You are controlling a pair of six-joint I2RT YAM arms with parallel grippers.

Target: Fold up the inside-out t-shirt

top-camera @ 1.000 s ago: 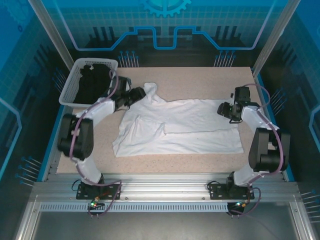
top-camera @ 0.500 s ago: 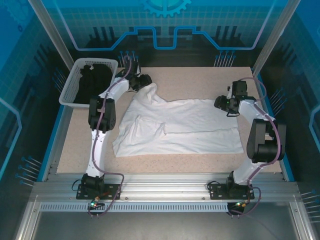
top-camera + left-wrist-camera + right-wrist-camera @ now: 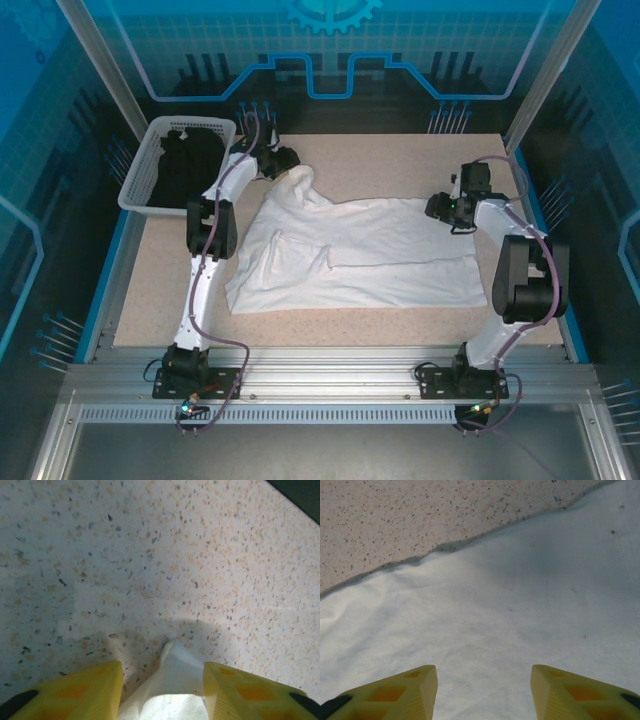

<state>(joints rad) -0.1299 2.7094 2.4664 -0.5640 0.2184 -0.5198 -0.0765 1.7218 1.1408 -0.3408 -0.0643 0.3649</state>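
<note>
The inside-out t-shirt (image 3: 360,250) lies spread out and wrinkled, white, across the middle of the table. Its far left corner rises in a small peak (image 3: 302,180). My left gripper (image 3: 288,160) is stretched out to that corner. In the left wrist view a pointed tip of the white cloth (image 3: 175,680) sits between the yellow fingers of the left gripper (image 3: 161,672), against the right one, with a gap to the left one. My right gripper (image 3: 440,208) hovers over the shirt's far right edge. Its jaws (image 3: 483,672) stand open over flat white cloth (image 3: 495,605), holding nothing.
A white basket (image 3: 138,190) with a black garment (image 3: 190,160) in it stands at the far left, close beside the left arm. Bare speckled table (image 3: 400,160) runs behind the shirt. Blue walls and metal posts enclose the table.
The left arm has stretched out toward the far left corner of the shirt, and its jaws have narrowed around the cloth tip. The right gripper has shifted slightly left and back.
</note>
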